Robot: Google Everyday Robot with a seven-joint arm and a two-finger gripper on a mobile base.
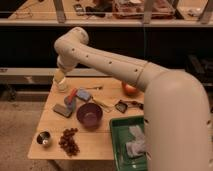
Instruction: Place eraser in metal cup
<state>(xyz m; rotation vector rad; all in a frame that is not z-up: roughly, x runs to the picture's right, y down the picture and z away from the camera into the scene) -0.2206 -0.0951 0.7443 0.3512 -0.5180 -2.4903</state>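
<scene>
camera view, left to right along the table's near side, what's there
small shiny steel cup → dark red grape bunch → round purple bowl → green rectangular tray; gripper high above the table, on the left
</scene>
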